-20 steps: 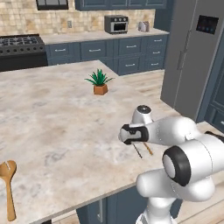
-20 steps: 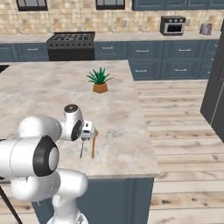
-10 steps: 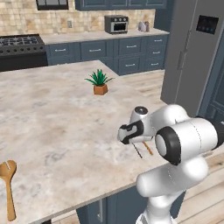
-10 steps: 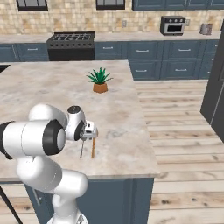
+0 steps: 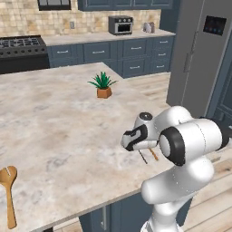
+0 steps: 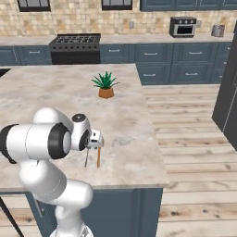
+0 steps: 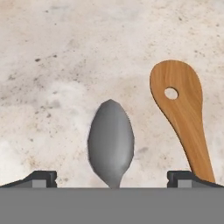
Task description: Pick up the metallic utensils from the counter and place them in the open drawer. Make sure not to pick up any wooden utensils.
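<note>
Timber first, at the far left of the left base view: a tan wooden spoon [image 5: 8, 194] lies at about 8 o'clock on the counter [image 5: 54, 122], near the front edge and well apart from the arm. It looks like something to leave alone. A potted plant [image 5: 103, 86] stands at 12 o'clock from the hand, far enough back not to hinder it.

The gripper [image 7: 112, 180] hangs low over the stone with its jaws spread wide and nothing held. In the hand view its two fingertips [image 7: 38, 177] straddle the grey metal spoon [image 7: 111, 140], whose bowl lies flat on the counter and points to 12 o'clock. That centring suggests the hand is lined up for a straight descent and a pinch on this piece.

Just beside it, at 3 o'clock, lies a wooden spatula with a hole [image 7: 179, 103], not touching the metal spoon. Its handle runs down close to the right fingertip, so I judge that side the tight one: a closing finger could catch wood.

Further right, in the right base view, the counter's front edge sits at 6 o'clock and its side edge at 3 o'clock, with open floor beyond.
</note>
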You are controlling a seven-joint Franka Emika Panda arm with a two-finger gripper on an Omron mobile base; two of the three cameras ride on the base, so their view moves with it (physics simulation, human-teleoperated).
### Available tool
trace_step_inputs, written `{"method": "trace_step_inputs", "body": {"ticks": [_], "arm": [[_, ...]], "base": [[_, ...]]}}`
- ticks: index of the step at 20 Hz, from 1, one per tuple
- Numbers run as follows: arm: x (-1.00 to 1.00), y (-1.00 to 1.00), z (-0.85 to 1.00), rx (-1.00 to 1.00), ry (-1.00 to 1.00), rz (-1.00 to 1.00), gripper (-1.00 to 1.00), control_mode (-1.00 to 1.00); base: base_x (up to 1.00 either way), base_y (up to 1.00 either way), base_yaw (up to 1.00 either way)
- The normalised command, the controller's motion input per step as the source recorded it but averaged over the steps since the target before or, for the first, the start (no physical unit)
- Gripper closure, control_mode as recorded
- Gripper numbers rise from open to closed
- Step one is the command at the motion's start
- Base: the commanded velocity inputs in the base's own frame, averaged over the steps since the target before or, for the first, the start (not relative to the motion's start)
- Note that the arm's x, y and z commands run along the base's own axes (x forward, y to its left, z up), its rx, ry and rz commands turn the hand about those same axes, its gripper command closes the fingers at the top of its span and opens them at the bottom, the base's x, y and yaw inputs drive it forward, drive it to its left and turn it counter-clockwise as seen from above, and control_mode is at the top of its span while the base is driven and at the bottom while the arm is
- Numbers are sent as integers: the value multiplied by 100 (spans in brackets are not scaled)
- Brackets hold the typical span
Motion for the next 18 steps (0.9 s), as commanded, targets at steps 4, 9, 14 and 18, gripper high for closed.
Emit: {"method": "trace_step_inputs", "body": {"ticks": [4, 9, 14, 18], "arm": [[32, 11, 0, 0, 0, 0, -100, -100], [18, 0, -4, 0, 0, 0, -100, -100], [6, 0, -24, 0, 0, 0, -100, -100], [0, 0, -27, 0, 0, 0, -100, -100]], "base": [[0, 0, 0], [0, 0, 0], [0, 0, 0], [0, 0, 0]]}}
